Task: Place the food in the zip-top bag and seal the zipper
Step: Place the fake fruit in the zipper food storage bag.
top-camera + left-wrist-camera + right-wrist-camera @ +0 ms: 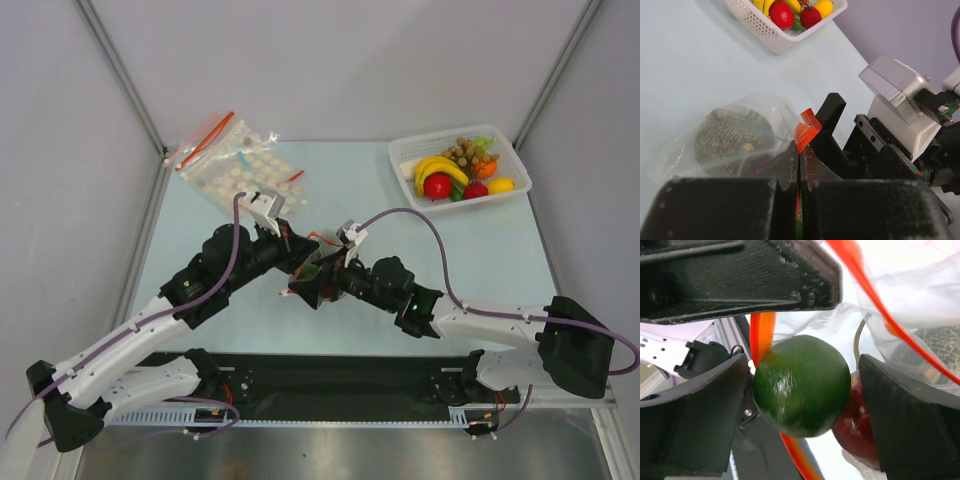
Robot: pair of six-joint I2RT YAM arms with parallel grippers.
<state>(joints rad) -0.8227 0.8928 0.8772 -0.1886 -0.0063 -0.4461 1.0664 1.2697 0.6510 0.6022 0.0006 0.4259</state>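
The zip-top bag (675,155) lies mid-counter (690,65), where the two tools meet. The left tool (799,157) is clenched on the zipper (807,131): its fingers are pressed flat together, and the red strip pinched between them curls up out of the tips. The right tool (802,365) stands released at the bag's mouth with its fingers (910,415) spread wide. The dark green ball (802,385) sits between them, against one pad with a slim gap to the other, and looks slightly blurred. Behind it, inside the clear plastic, are the dark red piece (855,427) and, deeper in, the rough grey-green ball (732,135). Whether the green ball is inside the mouth cannot be told.

At the far right of the counter a white basket (400,150) holds bananas (440,166), a shiny red round fruit (437,186), a brown grape bunch (468,152) and a lemon (501,185). At the far left lies a disc-patterned bag (240,170). From above, the arms cover the zip-top bag almost entirely.
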